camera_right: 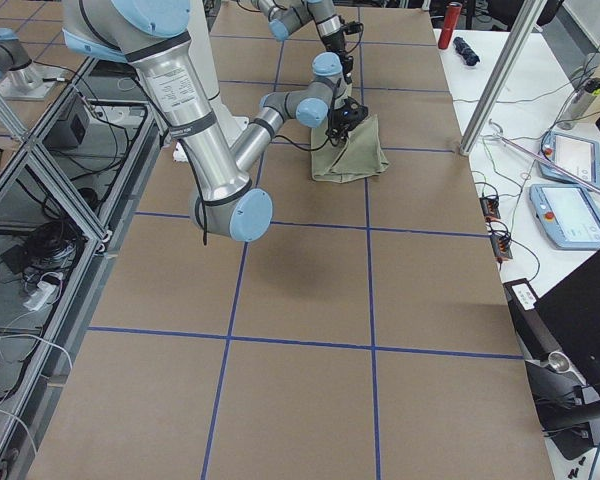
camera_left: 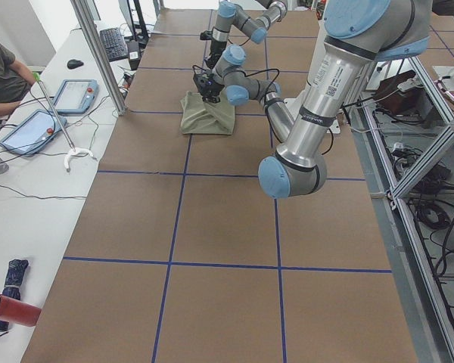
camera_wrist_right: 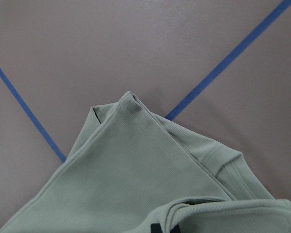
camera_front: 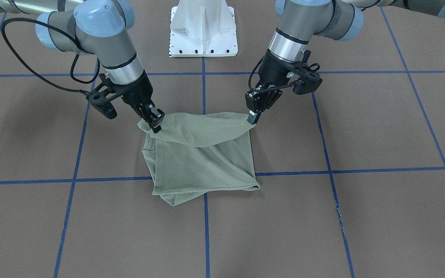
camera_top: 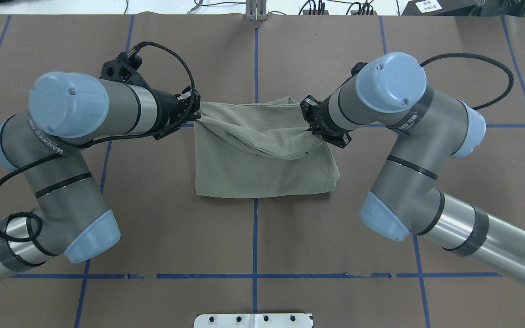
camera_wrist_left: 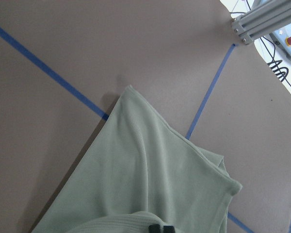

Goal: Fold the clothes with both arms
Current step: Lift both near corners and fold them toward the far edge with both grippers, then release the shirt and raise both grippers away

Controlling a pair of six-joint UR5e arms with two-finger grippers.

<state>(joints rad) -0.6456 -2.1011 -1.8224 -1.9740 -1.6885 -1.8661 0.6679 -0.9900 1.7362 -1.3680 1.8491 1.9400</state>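
Note:
The clothes are one sage-green shirt (camera_front: 203,162) lying folded into a rough square at the middle of the brown table, also in the overhead view (camera_top: 262,175). Its far edge is lifted off the lower layers and sags between the two arms. My left gripper (camera_front: 251,117) is shut on one lifted corner, at the left in the overhead view (camera_top: 195,116). My right gripper (camera_front: 156,125) is shut on the other lifted corner (camera_top: 310,130). Each wrist view looks down over the shirt (camera_wrist_left: 145,184) (camera_wrist_right: 126,179), with black fingertips (camera_wrist_left: 156,227) at the bottom edge.
The white pedestal base (camera_front: 203,31) stands behind the shirt on the robot's side. Blue tape lines (camera_front: 207,231) grid the brown table. A side bench holds tablets (camera_left: 38,125) beside a seated person (camera_left: 4,76), and a red cylinder (camera_left: 11,310).

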